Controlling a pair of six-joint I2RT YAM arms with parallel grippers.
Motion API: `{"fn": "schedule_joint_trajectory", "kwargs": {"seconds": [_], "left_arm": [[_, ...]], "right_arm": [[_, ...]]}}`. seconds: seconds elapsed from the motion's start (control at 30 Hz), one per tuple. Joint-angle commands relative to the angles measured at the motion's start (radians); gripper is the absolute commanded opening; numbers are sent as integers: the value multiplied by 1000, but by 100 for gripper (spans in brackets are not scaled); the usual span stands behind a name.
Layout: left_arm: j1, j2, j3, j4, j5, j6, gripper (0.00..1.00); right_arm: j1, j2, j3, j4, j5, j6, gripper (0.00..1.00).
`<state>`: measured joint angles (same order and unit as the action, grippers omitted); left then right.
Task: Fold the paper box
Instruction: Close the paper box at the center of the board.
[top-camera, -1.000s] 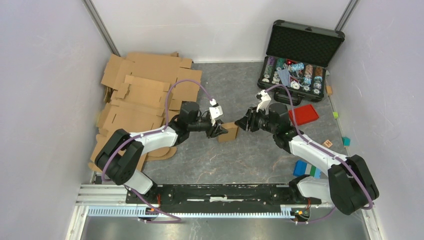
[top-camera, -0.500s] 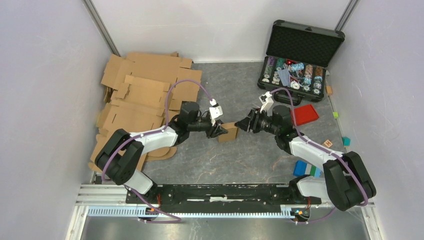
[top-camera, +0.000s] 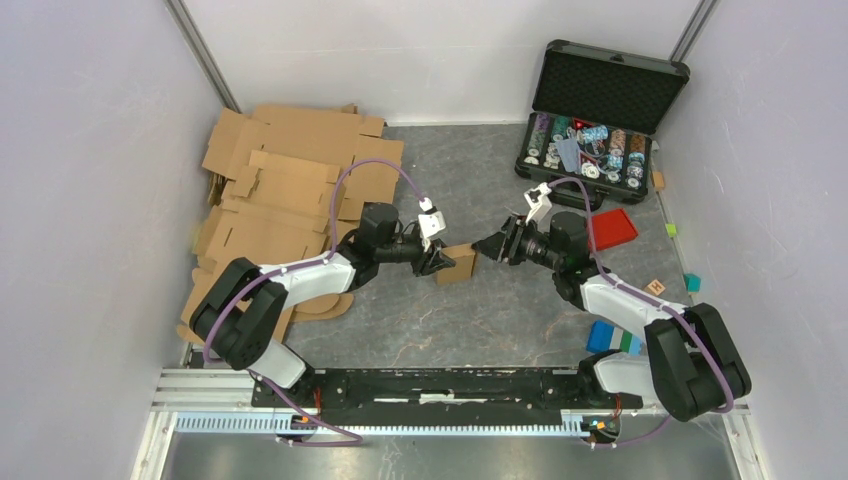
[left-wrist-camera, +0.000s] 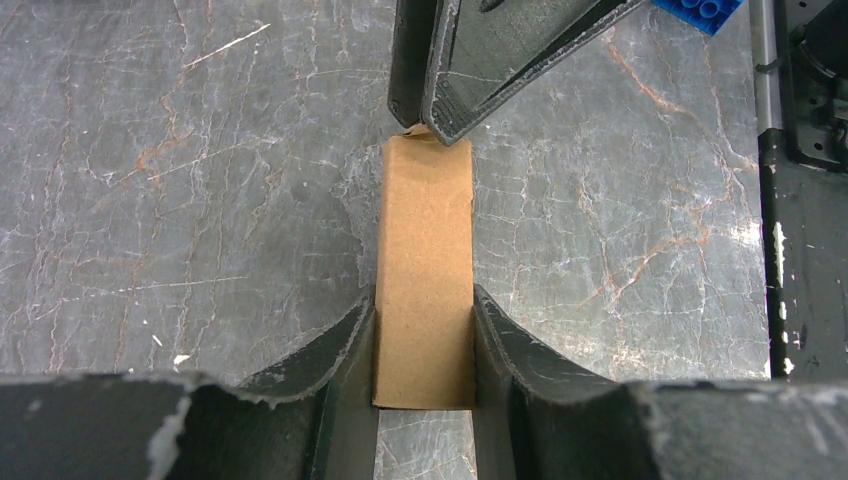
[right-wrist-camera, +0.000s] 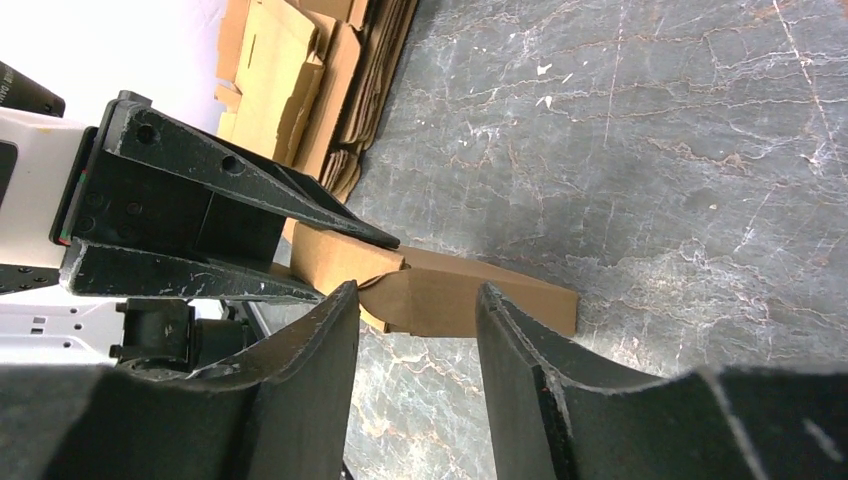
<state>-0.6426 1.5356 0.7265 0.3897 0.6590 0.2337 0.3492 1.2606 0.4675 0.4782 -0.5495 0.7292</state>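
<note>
As left gripper (top-camera: 439, 262) clamps paper box (top-camera: 461, 263), right gripper (top-camera: 489, 247) has neared.

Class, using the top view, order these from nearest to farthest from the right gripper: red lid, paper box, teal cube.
1. paper box, just left of the right gripper.
2. red lid, off to the right.
3. teal cube, far right.

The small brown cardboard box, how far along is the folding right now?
Done: the small brown cardboard box looks already shaped into a narrow block. In hand: the left gripper clamps its sides while the right gripper, jaws open, reaches its far end, where a flap stands loose. Left: tucking that flap shut; the near end is hidden.
</note>
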Motion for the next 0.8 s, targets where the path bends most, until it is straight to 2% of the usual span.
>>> {"fn": "schedule_joint_trajectory", "kwargs": {"seconds": [0.0, 0.53, 0.77], "left_arm": [[1, 33, 1, -109, -21, 28, 30], [1, 35, 2, -115, -21, 30, 30], [1, 36, 5, -118, -22, 31, 30]], "right_arm": [[-8, 12, -7, 16, 0, -16, 50], [-17, 13, -2, -50, 43, -69, 52], [-40, 21, -28, 10, -5, -21, 51]]}}
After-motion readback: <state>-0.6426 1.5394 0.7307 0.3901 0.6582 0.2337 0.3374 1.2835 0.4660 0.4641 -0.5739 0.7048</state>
